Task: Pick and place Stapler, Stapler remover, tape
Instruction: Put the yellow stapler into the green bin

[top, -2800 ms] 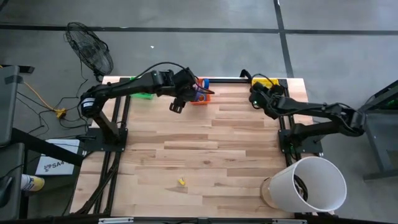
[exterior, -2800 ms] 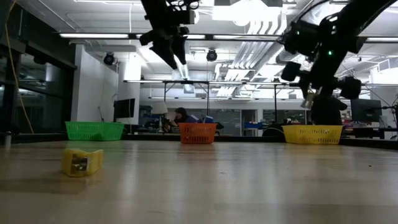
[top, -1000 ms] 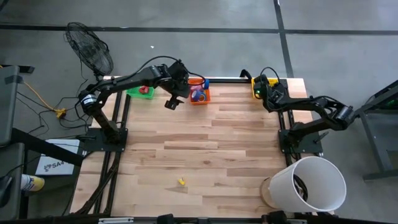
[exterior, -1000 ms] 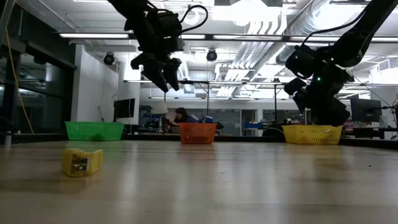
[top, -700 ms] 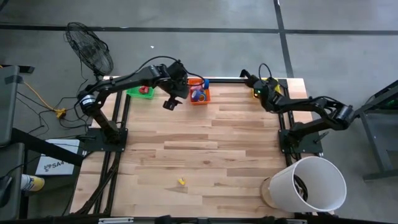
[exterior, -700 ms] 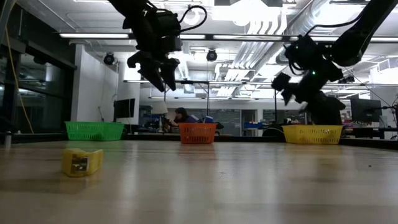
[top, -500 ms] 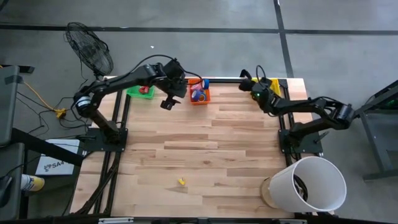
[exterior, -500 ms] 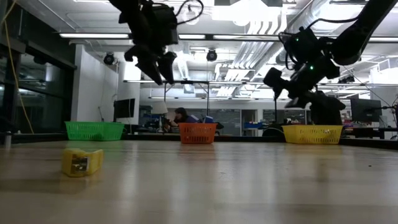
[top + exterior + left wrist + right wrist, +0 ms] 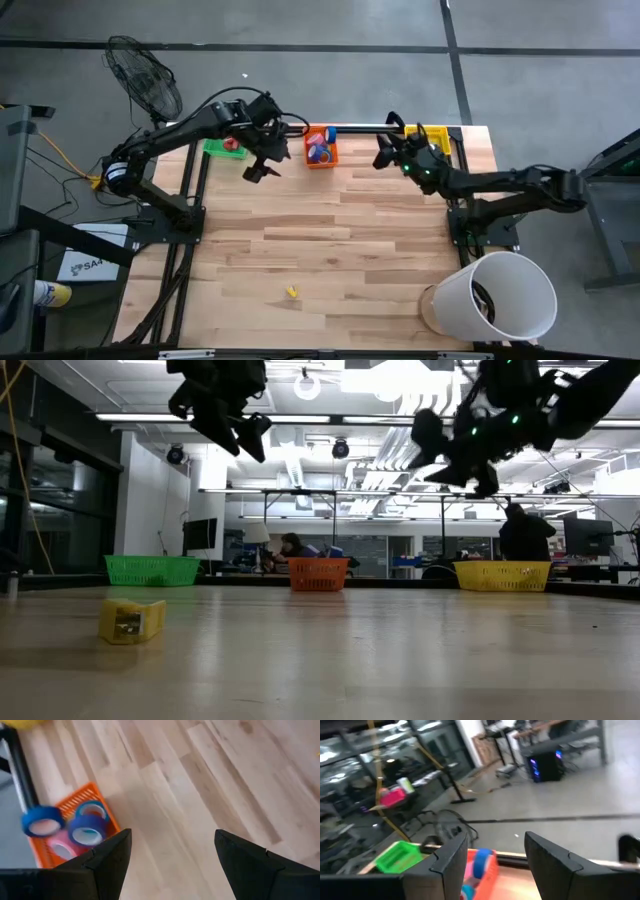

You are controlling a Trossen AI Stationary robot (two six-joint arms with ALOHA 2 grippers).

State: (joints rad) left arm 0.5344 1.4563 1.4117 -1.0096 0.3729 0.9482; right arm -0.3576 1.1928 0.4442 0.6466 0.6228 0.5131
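Several tape rolls (image 9: 87,827), blue and pink, lie in the orange bin (image 9: 320,148) at the table's far edge. A small yellow item (image 9: 291,292), stapler or remover I cannot tell, lies on the wood near the front edge, also seen in the low view (image 9: 130,620). My left gripper (image 9: 255,170) hangs open high over the table, left of the orange bin, and holds nothing (image 9: 172,865). My right gripper (image 9: 383,157) is open and empty too, raised between the orange bin and the yellow bin (image 9: 432,135), pointing level toward the table's left (image 9: 497,865).
A green bin (image 9: 225,147) with a red item stands at the far left. A white bucket (image 9: 497,295) stands off the table's near right corner, and a fan (image 9: 145,80) stands beyond the far left corner. A person (image 9: 292,548) shows in the room behind.
My left gripper has drifted toward the table's left edge, away from the orange bin. My right gripper has left the yellow bin, gone toward the orange bin, risen, and swung from pointing down to level. The left stays open; the right has opened wider.
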